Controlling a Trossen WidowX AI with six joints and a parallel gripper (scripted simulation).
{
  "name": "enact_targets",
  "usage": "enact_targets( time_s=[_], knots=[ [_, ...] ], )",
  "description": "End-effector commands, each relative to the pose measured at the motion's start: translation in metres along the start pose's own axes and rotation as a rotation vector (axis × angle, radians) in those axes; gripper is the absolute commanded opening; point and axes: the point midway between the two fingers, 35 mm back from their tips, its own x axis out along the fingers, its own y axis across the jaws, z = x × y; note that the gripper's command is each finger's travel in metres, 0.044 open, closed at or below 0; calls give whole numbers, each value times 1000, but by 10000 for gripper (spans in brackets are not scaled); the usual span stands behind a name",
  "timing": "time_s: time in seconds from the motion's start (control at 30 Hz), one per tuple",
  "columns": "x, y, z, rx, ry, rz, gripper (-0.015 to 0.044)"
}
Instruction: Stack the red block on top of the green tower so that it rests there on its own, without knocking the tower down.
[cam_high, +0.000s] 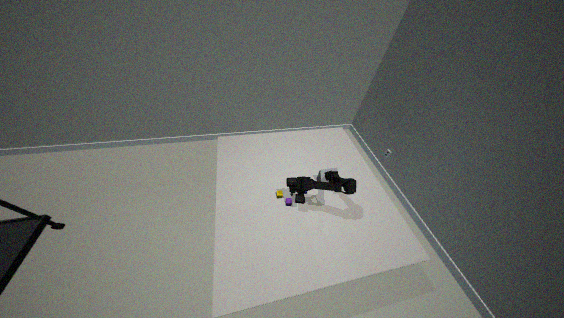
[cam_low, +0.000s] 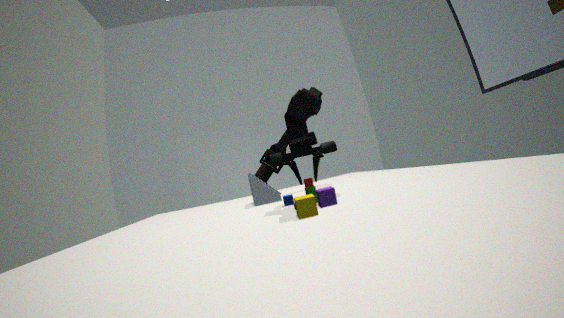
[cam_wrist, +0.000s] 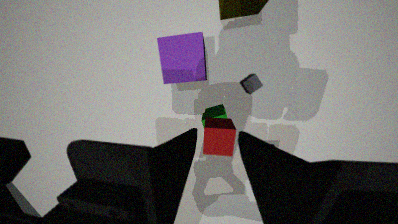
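The red block (cam_low: 308, 182) (cam_wrist: 219, 142) sits on top of the green tower (cam_low: 311, 190) (cam_wrist: 215, 113), upright and roughly in line with it in the exterior view. In the wrist view it covers most of the green. My gripper (cam_low: 308, 181) (cam_wrist: 217, 134) is open, pointing down, with one fingertip on each side of the red block. A narrow gap shows between the block and each finger in the wrist view. The lower part of the tower is partly hidden behind other blocks in the exterior view. The blocks under my arm are hidden in the top view.
A purple block (cam_high: 288, 202) (cam_low: 327, 197) (cam_wrist: 181, 57) stands close beside the tower. A yellow block (cam_high: 279, 193) (cam_low: 306, 206) (cam_wrist: 241, 7) lies farther out from my base. A blue block (cam_low: 288, 200) lies on the base side. A small grey block (cam_wrist: 251, 83) shows in the wrist view.
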Motion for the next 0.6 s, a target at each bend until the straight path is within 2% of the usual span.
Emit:
enact_targets(
  time_s=[0.0,0.23,0.57],
  knots=[
    [0,0,0,0,0,-1,263],
    [0,0,0,0,0,-1,440],
    [0,0,0,0,0,-1,440]
  ],
)
